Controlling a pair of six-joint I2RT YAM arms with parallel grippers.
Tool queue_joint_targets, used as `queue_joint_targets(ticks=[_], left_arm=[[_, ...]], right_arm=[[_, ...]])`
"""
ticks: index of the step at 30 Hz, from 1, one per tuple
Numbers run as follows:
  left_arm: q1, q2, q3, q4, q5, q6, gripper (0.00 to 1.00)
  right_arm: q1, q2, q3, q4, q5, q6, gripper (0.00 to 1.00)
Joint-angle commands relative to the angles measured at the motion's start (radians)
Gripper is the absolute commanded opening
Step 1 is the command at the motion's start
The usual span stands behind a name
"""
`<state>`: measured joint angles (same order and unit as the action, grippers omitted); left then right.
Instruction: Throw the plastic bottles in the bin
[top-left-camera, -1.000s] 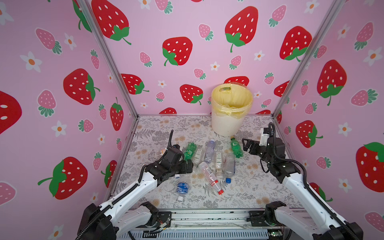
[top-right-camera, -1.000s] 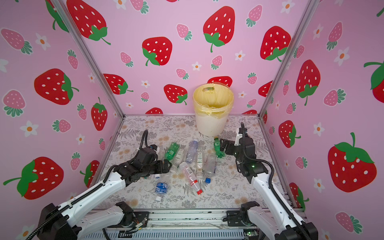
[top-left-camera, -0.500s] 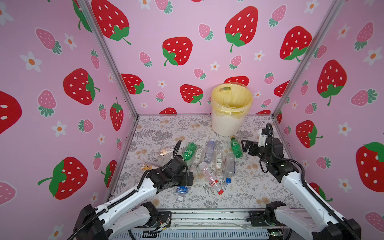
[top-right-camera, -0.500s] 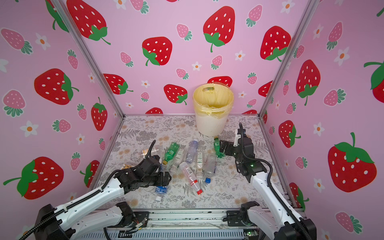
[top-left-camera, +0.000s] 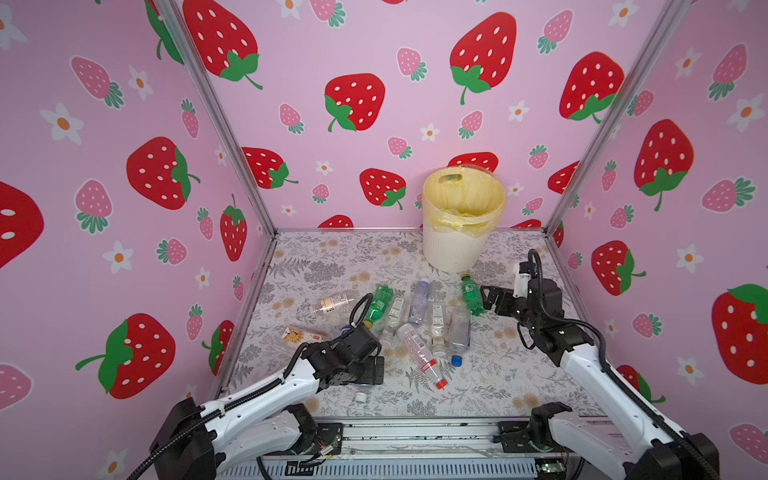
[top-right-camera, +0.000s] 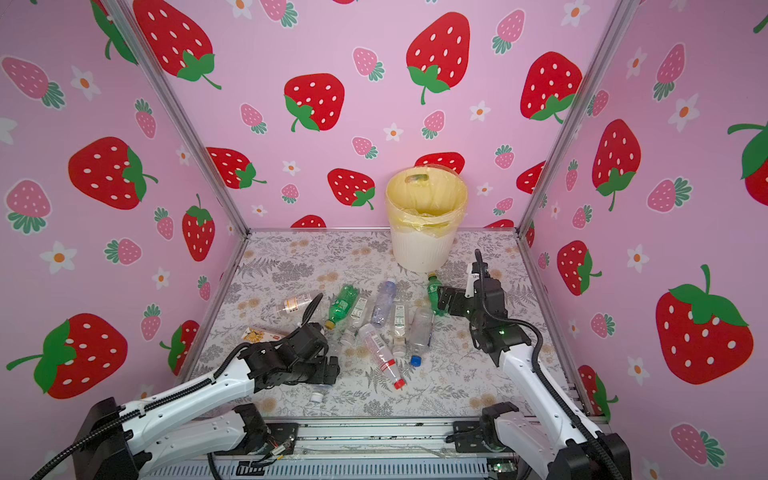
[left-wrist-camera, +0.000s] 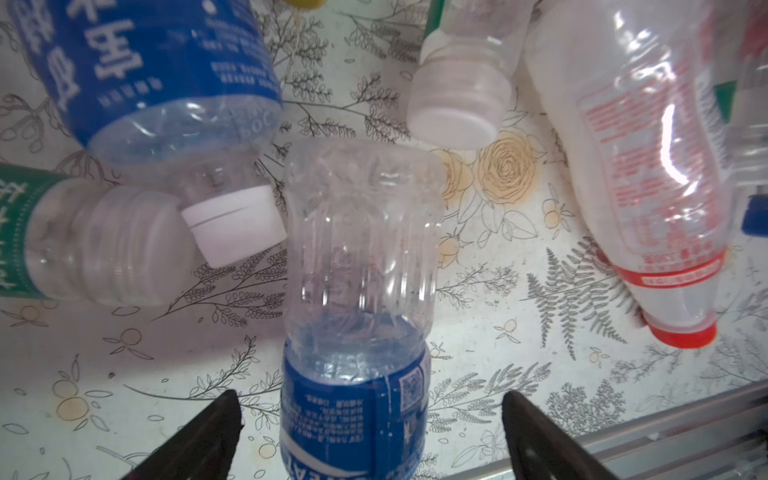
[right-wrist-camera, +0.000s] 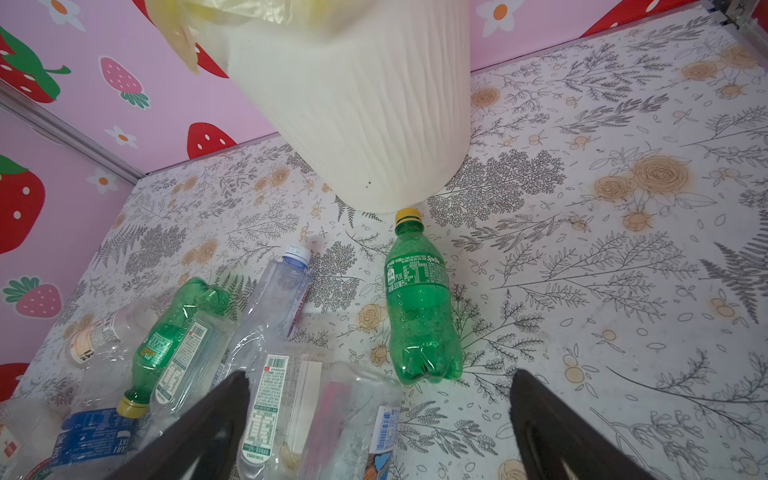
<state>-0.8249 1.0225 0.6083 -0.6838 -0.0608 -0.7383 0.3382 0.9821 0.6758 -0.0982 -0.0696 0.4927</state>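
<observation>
Three pink walls closed in the space: the back wall (top-left-camera: 374, 50), the left wall (top-left-camera: 83, 266) and the right wall (top-left-camera: 706, 257). All were printed with big red strawberries (top-left-camera: 353, 102), smaller pink ones and white flowers (top-left-camera: 62, 122). Grey metal posts (top-left-camera: 217, 120) ran up the two rear corners. The worktop (top-left-camera: 332, 257) wore a pale sheet patterned with grey ferns, leaves and faded yellow roses. A slotted metal rail (top-left-camera: 415, 432) lay along its near edge. The light was soft and even.

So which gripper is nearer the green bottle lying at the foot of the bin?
Right. The right gripper sits open just short of the green bottle, at its base; the left gripper is well away toward the front edge, open astride a blue-labelled bottle.
</observation>
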Motion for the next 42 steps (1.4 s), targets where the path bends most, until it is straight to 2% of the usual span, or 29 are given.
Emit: queue_joint_targets(ticks=[1,5,11,18,25,31,34,42], left_arm=[[-0.005,-0.009,-0.024,-0.029,-0.020,-0.019,1.00],[-0.005,-0.030,-0.047,0.005,-0.023,-0.027,0.98],[-0.005,0.003,-0.059,0.040,-0.024,-0.015,0.86],[-0.005,0.046,-0.068,0.082,-0.014,-0.012,0.79],[-0.006,0.053,-0.080,0.111,-0.008,-0.006,0.66],[-0.006,0.066,-0.104,0.136,0.019,0.001,0.62],[-0.005,0.060,-0.108,0.134,0.019,0.002,0.52],[-0.008,-0.053,-0.106,0.079,0.001,-0.004,0.52]], right_arm=[[0.001,-0.016,-0.008,-0.009,-0.013,-0.013,0.99],[0.001,-0.025,-0.020,0.003,-0.021,0.005,0.99],[0.001,-0.035,-0.027,-0.003,-0.023,0.010,0.99],[0.001,-0.064,-0.046,-0.005,-0.018,0.027,0.99],[0.002,-0.065,-0.040,-0.018,-0.012,0.020,0.99],[0.001,-0.065,-0.051,-0.024,-0.003,0.021,0.99],[0.001,-0.097,-0.058,-0.013,-0.005,0.030,0.99],[0.002,-0.098,-0.058,-0.018,-0.009,0.025,0.99]])
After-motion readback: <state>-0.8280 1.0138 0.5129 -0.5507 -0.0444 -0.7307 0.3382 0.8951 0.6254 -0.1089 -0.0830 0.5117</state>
